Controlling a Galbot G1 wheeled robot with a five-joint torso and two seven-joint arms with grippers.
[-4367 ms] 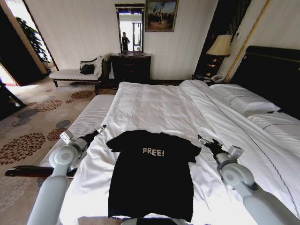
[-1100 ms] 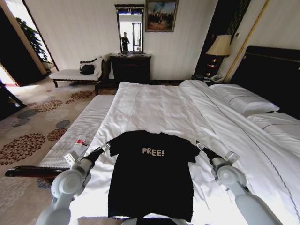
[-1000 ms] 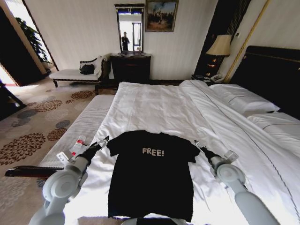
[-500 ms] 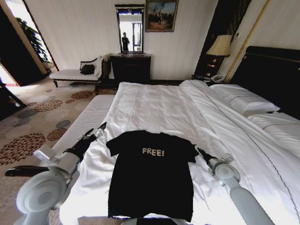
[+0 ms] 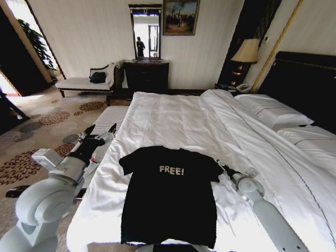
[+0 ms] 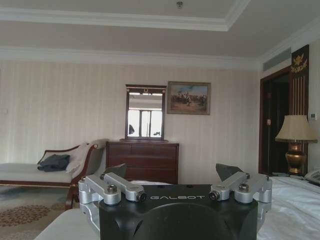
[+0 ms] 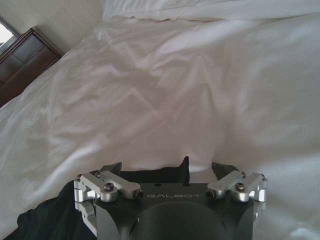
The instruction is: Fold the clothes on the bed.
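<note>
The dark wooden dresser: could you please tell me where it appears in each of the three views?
Head view: dresser against the far wall, under the mirror.
Left wrist view: dresser straight beyond the left gripper.
Right wrist view: dresser past the far edge of the bed.
Shared landmark: the bed's white duvet.

Dark wooden dresser point(image 5: 146, 75) under tall mirror point(image 5: 146, 32), framed painting point(image 5: 180, 17) beside, cream-shaded lamp point(image 5: 246, 51), floral carpet point(image 5: 37, 136), white-cushioned bench point(image 5: 100, 134)
</note>
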